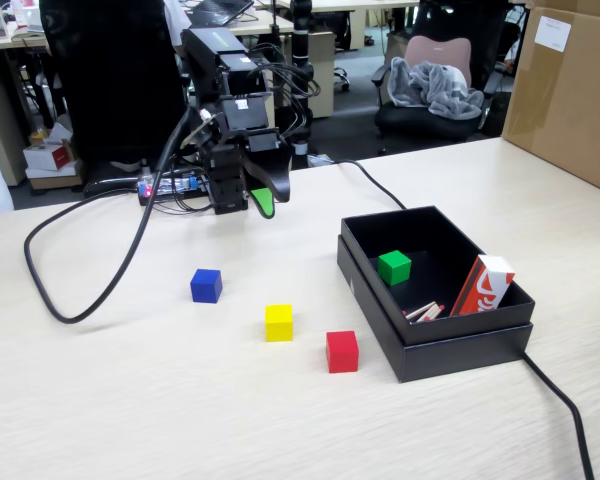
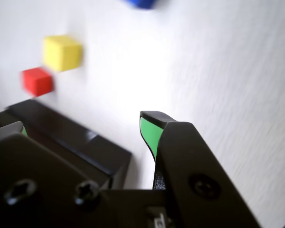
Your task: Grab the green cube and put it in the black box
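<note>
**A:** Where's your green cube (image 1: 394, 266)?

**B:** In the fixed view it already sits inside the black box (image 1: 432, 345), toward the far left of the floor, clear of the red-and-white carton (image 1: 483, 285) leaning at the right wall and the small sticks (image 1: 424, 312) near it. So by my reading your task looks done.

**A:** And the claw (image 1: 261, 201)?

**B:** Your claw is parted and empty, hanging above the bench (image 1: 130, 400) well left of the box. In the wrist view a wide gap shows between the green-padded jaws.

**A:** If you had to lift the cube again?

**B:** I'd expect it to be light and rigid, with smooth faces that could slip. Pinch two opposite flat faces squarely, coming from above, not on the corners. Blue (image 1: 206, 285), yellow (image 1: 278, 322) and red (image 1: 342, 351) cubes lie on the bench left of the box; leave them.
</note>
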Tool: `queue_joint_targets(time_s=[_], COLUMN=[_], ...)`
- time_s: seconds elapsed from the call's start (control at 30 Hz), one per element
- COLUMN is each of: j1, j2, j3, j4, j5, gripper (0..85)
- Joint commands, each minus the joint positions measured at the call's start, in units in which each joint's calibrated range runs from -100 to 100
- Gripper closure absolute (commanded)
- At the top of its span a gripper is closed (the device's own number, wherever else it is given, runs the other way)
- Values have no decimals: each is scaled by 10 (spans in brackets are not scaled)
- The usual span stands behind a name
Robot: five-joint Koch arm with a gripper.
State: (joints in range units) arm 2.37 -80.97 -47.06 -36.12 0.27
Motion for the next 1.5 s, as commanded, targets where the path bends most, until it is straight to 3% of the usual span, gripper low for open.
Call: queue_joint_targets(time_s=[0.0,0.3,0.53,0.7,1.47], j1=[-3,-27,-48,-46,-28], j2=[-86,-186,-190,-190,-189], j3=[-35,-207,-366,-480,-497], j4=[35,135,289,413,364], j5=[-7,-8,-37,-41,-41], gripper=[363,363,355,358,363])
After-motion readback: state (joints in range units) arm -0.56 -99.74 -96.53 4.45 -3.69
